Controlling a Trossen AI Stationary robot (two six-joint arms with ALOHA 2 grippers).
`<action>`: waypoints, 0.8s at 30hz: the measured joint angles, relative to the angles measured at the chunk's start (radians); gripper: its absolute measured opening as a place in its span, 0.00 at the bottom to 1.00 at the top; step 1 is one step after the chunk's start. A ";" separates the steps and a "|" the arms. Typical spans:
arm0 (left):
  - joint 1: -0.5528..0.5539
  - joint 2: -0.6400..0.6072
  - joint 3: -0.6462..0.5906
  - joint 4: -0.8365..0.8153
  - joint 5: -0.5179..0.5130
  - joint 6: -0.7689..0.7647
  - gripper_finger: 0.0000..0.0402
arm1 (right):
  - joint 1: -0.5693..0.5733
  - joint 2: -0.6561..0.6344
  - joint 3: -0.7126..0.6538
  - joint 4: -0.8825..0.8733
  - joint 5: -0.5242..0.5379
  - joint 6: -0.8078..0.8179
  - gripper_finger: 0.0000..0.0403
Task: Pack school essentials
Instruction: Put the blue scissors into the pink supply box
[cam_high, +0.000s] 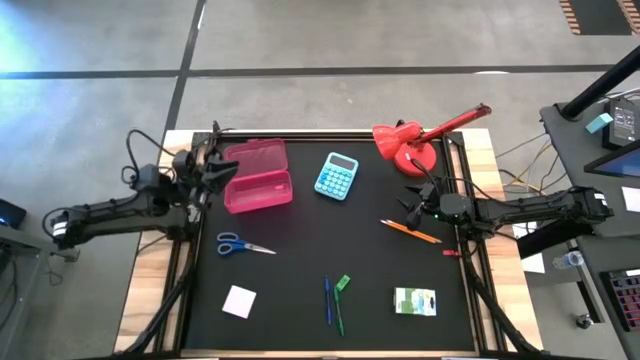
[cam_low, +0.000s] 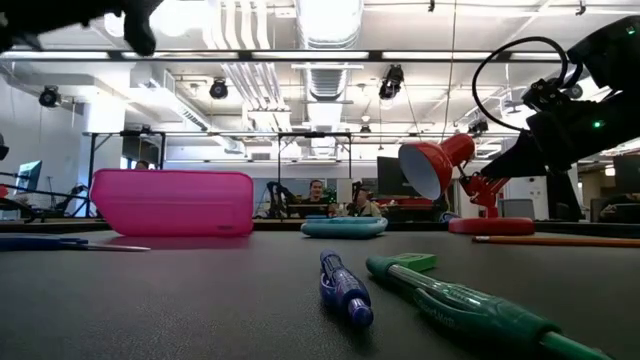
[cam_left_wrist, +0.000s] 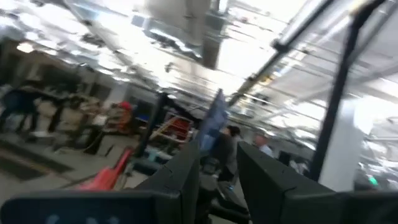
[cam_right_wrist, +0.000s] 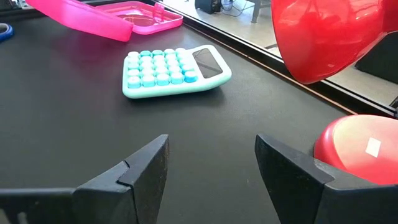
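One pink box (cam_high: 258, 176) lying open at far left, left gripper (cam_high: 213, 168) beside it, its finger gap impossible to judge, right gripper (cam_high: 415, 203) spread wide and empty above the orange pencil (cam_high: 410, 232), one pair of scissors (cam_high: 243, 245), two pens (cam_high: 332, 300), one note pad (cam_high: 239, 301), one white-green packet (cam_high: 415, 301) on the near mat, eraser (cam_high: 343, 283) small and hard to make out

An open-plan robotics lab is showing here: exposed ceiling ducts (cam_low: 325, 30) and track lights (cam_low: 392, 82) are hanging overhead, people (cam_low: 317, 192) are sitting at desks behind the black table (cam_high: 300, 270).
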 joint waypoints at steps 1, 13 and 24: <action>0.000 0.028 0.028 0.000 0.010 0.001 0.23 | 0.000 0.000 0.000 0.000 0.000 0.000 0.57; -0.096 0.471 0.278 -0.114 0.072 -0.007 0.23 | 0.000 0.000 0.000 0.000 0.000 0.000 0.57; -0.222 0.840 0.633 -0.694 0.094 -0.006 0.23 | 0.000 0.000 0.000 -0.003 0.000 0.000 0.57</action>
